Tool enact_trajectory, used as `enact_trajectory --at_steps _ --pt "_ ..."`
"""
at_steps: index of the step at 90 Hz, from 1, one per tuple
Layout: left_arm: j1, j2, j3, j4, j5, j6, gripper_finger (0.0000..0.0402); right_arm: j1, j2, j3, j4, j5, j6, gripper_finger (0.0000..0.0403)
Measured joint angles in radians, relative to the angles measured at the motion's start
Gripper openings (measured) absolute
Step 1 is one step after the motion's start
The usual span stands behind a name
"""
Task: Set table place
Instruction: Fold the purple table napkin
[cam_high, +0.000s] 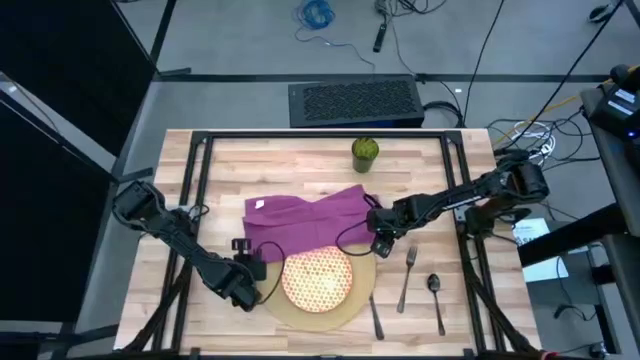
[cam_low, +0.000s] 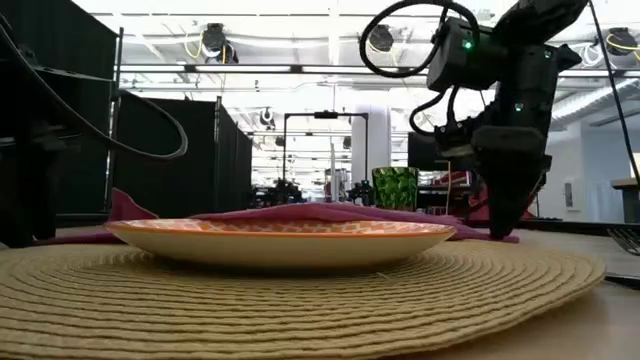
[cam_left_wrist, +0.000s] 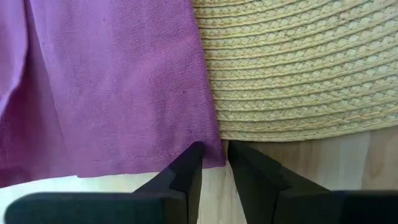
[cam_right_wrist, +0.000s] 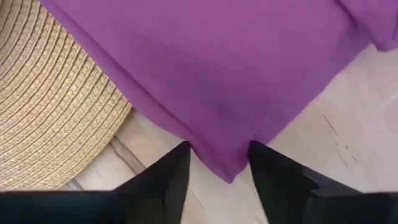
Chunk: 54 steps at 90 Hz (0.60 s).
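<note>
a grey floor with loose cables surrounds the table (cam_high: 200, 310), whose pale planks are seen from above in the high view. the place (cam_high: 355, 305), a round tan mat, lies near the front edge with the red-and-cream plate (cam_high: 317, 279) on it. a purple napkin (cam_high: 300, 220) is spread just behind the plate, with a green cup (cam_high: 364, 151) farther back and a fork (cam_high: 407, 278), spoon (cam_high: 436, 297) and knife (cam_high: 375, 318) to the right of the mat. the left gripper (cam_high: 243, 268) is placed at the napkin's front-left corner, the right gripper (cam_high: 381, 243) at its right corner.

in the low view a lit hall is seen beyond the table; one gripper (cam_low: 500, 222) is pressed down onto the cloth behind the plate, the right one judging by the high view.

in the left wrist view the fingers (cam_left_wrist: 186, 174) are nearly closed around the napkin's corner beside the mat, so the cloth appears pinched.

in the right wrist view the fingers are set wider either side of a cloth corner; a firm grip cannot be confirmed.

for the step to go well, both corners should be pinched securely before lifting, and the cloth raised evenly so the plate is not dragged.
</note>
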Motion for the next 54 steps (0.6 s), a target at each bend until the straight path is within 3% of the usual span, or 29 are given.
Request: enact_trajectory --at_steps 17,42,54 --pt "0.0 0.0 0.0 0.0 0.0 0.0 0.0074 0.0 0.0 0.0 0.006 -0.006 0.001 0.0068" --pt "0.0 0.0 0.0 0.001 -0.001 0.0 0.0074 0.03 0.044 0.006 0.038 -0.018 0.026 0.0051" --pt "0.0 0.0 0.0 0.003 -0.004 -0.001 0.0074 0.032 0.068 0.006 0.039 -0.016 0.027 0.0014"
